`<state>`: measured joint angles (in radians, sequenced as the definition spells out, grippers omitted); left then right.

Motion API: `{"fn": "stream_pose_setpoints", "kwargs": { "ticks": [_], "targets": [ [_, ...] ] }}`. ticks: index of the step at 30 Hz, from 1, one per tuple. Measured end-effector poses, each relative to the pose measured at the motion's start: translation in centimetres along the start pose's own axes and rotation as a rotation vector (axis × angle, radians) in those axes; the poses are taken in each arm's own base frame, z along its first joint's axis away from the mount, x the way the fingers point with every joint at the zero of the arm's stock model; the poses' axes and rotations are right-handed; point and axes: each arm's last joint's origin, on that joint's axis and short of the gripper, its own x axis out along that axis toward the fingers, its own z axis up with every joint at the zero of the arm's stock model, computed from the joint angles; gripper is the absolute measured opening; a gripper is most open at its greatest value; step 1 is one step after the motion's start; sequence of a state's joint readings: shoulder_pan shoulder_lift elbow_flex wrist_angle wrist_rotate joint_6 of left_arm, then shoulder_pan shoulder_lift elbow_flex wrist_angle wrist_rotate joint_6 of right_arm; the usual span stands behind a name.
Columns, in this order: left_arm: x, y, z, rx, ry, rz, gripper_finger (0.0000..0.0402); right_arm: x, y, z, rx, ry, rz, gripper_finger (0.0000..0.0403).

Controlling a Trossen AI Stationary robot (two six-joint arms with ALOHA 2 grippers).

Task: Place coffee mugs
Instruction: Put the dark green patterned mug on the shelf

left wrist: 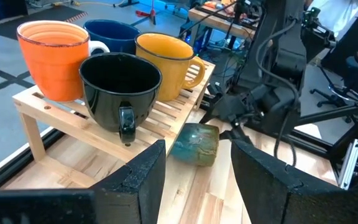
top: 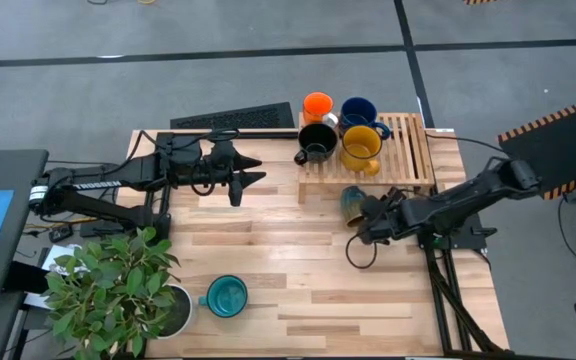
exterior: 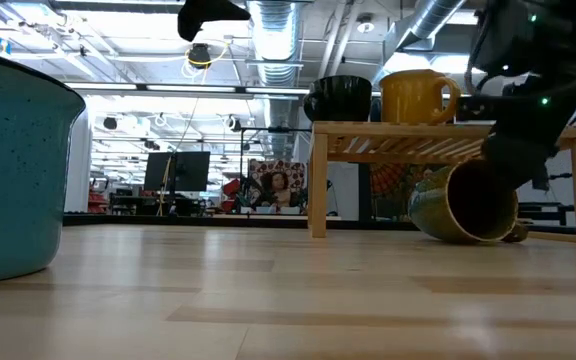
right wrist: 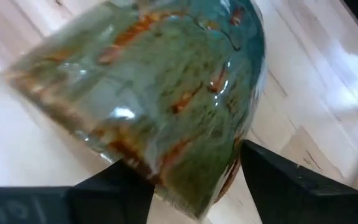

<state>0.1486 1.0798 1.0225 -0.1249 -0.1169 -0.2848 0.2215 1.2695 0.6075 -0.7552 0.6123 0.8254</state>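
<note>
An olive-brown mug lies on its side on the table, just in front of the wooden rack. The orange, dark blue, black and yellow mugs stand upright on the rack. A teal mug stands upright near the table's front edge. My right gripper slants down over the olive-brown mug, open, with one finger at its mouth and one outside its wall. My left gripper hangs open above the table's left half, holding nothing. My right gripper comes at the olive-brown mug's rim slanting down from the table's right. Its fingers stand astride the rim of the mug, which lies on its side on the table. I cannot tell whether the fingers touch it.
A white pot with a leafy plant stands at the near left corner. A black keyboard lies at the far edge, left of the rack. Bare wood stretches between the teal mug and the rack.
</note>
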Motion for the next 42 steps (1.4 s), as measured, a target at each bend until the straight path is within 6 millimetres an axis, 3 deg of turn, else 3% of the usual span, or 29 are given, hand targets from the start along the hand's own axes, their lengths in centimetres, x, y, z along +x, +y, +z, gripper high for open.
{"fn": "stream_pose_setpoints", "kwargs": {
  "ticks": [4, 9, 15, 19, 28, 35, 42],
  "targets": [
    [0.0, 0.0, 0.0, 0.000, 0.001, 0.000, 0.0167, 0.2, 0.4, 0.2, 0.013, 0.012, -0.014, 0.0185],
    [0.0, 0.0, -0.1, 0.001, 0.007, 0.002, 0.0167, -0.7, 0.8, 1.4, 0.029, -0.013, 0.010, 0.0060],
    [0.0, 0.0, -0.2, 0.002, 0.023, -0.003, 0.0167, -3.4, 0.5, 3.3, -0.004, 0.049, 0.147, 0.0061],
    [0.0, 0.0, -0.2, 0.002, 0.027, -0.018, 0.0167, -6.0, -0.5, 4.5, -0.081, 0.182, 0.250, 0.0061],
    [0.0, 0.0, -0.2, 0.015, 0.029, -0.027, 0.0167, -13.7, -4.3, 7.9, -0.221, 0.494, 0.439, 0.0061],
    [0.0, -0.1, -0.2, 0.016, 0.034, -0.046, 0.0167, -17.6, -7.3, 10.3, -0.065, 0.387, 0.577, 0.0061],
    [0.0, -0.1, -0.2, 0.037, 0.031, -0.055, 0.0167, -19.3, -11.4, 11.0, 0.217, 0.226, 0.488, 0.0061]
  ]
}}
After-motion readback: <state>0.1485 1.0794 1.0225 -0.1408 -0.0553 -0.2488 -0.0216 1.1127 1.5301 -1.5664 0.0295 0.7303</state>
